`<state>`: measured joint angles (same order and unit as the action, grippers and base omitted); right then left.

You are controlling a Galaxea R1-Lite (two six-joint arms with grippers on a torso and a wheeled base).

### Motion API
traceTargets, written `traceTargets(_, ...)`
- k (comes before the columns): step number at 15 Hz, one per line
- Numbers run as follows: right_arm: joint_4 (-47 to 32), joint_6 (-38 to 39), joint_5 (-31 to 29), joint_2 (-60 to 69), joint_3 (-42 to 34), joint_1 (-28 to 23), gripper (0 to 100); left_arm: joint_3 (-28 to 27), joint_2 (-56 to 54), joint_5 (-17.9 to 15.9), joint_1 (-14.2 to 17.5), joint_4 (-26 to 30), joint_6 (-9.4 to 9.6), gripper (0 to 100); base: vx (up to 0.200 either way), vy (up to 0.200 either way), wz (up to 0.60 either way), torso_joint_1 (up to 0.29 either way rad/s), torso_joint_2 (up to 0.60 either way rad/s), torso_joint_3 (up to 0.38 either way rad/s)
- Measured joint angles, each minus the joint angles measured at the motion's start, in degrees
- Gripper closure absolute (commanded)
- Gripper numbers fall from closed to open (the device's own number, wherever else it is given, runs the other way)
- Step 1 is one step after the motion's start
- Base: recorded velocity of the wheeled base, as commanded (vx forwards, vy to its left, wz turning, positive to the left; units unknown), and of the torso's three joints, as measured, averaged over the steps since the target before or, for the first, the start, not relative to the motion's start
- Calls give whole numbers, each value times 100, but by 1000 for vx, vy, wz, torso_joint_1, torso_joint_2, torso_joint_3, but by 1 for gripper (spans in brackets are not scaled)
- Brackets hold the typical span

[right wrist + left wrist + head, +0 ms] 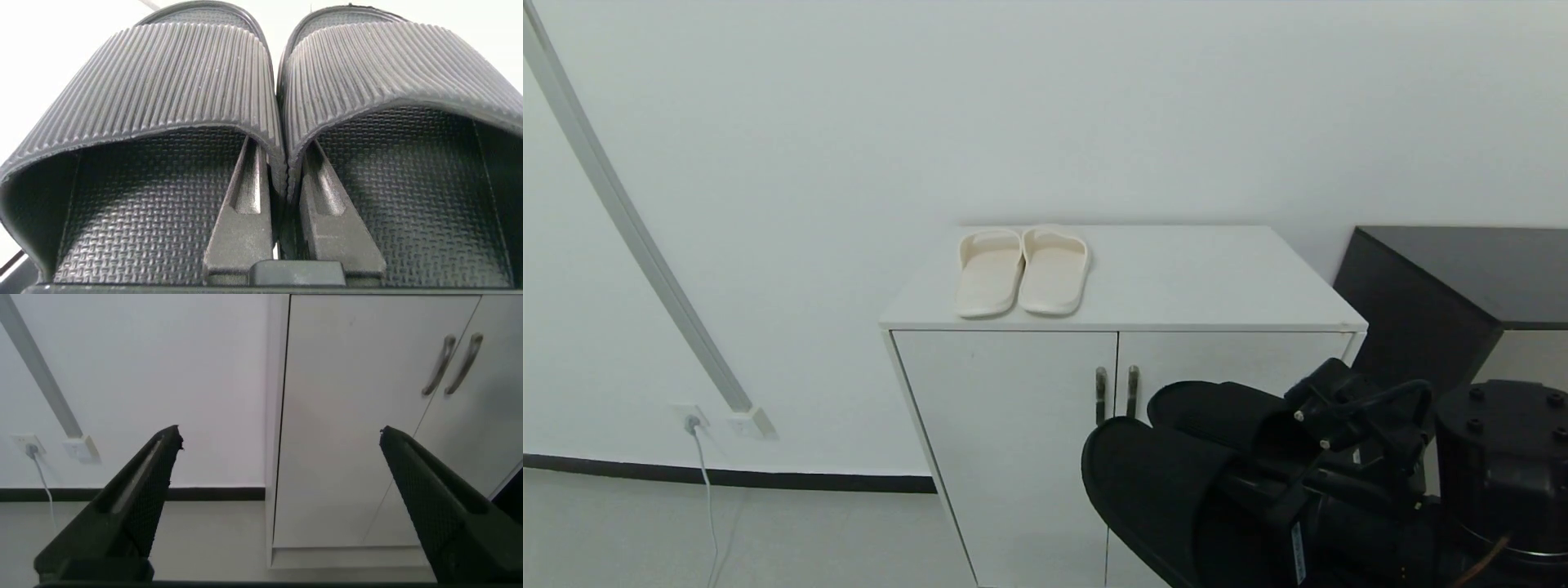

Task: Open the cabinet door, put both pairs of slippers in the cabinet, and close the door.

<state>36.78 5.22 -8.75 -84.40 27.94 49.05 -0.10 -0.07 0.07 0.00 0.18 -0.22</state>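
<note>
A white cabinet [1176,286] stands against the wall with both doors shut; its two metal handles [1116,393] sit side by side at the middle. A cream pair of slippers [1021,272] lies on its top, towards the left. My right gripper [282,155] is shut on a black pair of slippers [1176,482], one finger inside each slipper, pinching their inner walls together. It holds them low in front of the right door. My left gripper [279,433] is open and holds nothing, low and left of the cabinet, facing the left door and the handles [451,365].
A black table [1462,278] stands right of the cabinet. On the wall to the left, a grey conduit [621,212] runs diagonally down to a socket [692,422] with a plugged cable trailing to the floor. Bare floor lies left of the cabinet.
</note>
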Motion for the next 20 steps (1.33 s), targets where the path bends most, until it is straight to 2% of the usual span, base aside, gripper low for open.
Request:
traceTargets(11, 4, -2, 27, 20, -63, 11, 100, 0, 0, 0, 0, -2, 6, 0, 0, 0, 0, -164, 493, 323)
traceTargets(20, 2, -2, 5, 22, -123, 11, 100, 0, 0, -7, 0, 0, 6, 0, 0, 0, 0, -67, 443, 370)
